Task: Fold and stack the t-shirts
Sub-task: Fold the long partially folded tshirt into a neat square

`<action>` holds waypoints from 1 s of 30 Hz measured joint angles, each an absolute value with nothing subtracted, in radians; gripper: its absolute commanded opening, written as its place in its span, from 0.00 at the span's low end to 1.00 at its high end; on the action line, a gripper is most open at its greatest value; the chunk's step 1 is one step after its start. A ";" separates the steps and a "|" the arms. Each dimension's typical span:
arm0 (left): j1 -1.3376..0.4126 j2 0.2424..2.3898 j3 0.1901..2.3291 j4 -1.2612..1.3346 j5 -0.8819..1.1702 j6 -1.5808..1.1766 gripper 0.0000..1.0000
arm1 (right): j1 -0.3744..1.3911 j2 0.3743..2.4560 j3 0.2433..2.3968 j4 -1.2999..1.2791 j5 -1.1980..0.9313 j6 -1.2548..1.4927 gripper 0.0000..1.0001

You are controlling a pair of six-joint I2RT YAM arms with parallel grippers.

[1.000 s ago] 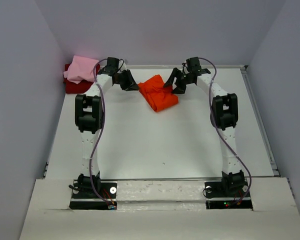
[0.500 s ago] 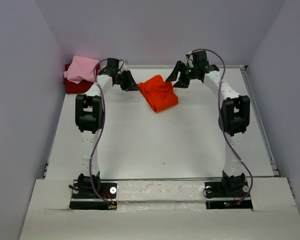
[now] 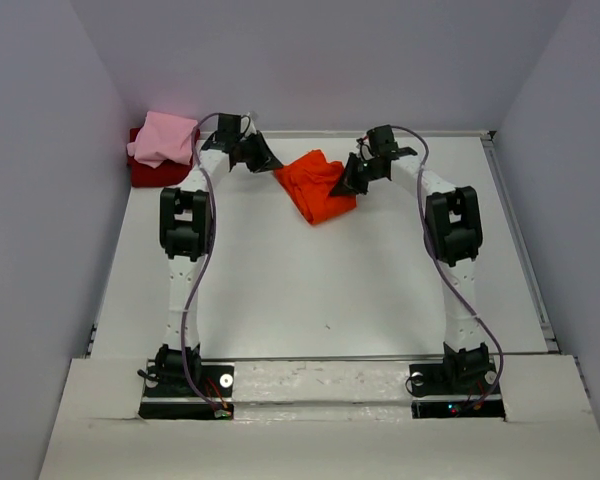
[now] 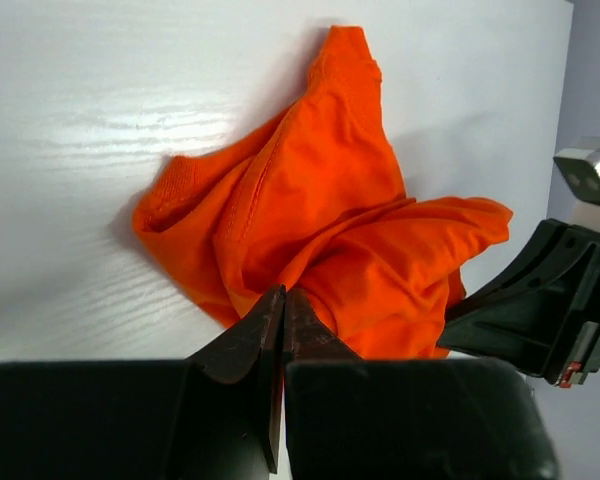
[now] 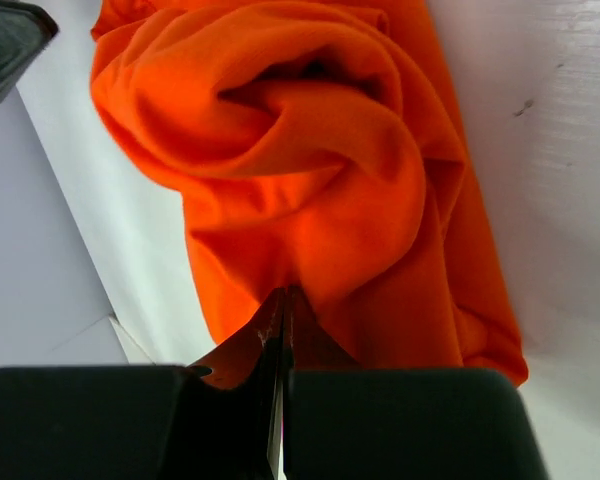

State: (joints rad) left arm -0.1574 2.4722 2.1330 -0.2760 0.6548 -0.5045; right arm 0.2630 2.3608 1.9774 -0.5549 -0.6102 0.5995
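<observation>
We see the crumpled shirt (image 3: pixel 317 187) top-centre on the table (image 3: pixel 310 290), w/ left gripper (image 3: pixel 270 163) at its left, right gripper (image 3: pixel 348 185) at its right. Top-left corner: upper shirt (image 3: pixel 165 138) lies on lower shirt (image 3: pixel 140 172).

1. A white table (image 3: pixel 310 290) fills a small enclosure, and its surface shows faint wood grain in the wrist views.
2. Plain, pale lavender-grey walls close it in on three sides: a back wall (image 3: pixel 320 60), a left wall (image 3: pixel 30 220) and a right wall (image 3: pixel 580 200).
3. A thin metal rail (image 3: pixel 521 245) runs along the table's right edge.
4. A white ledge (image 3: pixel 320 435) with a rough upper edge spans the near side.
5. The light is soft and even. A bright sheen lies on the tabletop in the left wrist view, and one small dark speck (image 3: pixel 327 325) marks the tabletop in the right wrist view.
</observation>
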 measured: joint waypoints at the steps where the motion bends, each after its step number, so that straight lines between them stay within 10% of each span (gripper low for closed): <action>1: -0.157 2.478 2.138 -0.260 0.654 -0.516 0.12 | 0.263 2.368 1.983 -0.553 -0.610 0.599 0.00; 30: -0.323 2.407 1.908 -0.265 0.508 -0.410 0.13 | 0.377 2.150 1.553 -0.530 -0.499 0.575 0.00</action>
State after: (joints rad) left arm -0.3225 2.4069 1.9076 -0.2649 0.5083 -0.4103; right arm 0.3771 2.1502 1.5532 -0.5304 -0.4988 0.5751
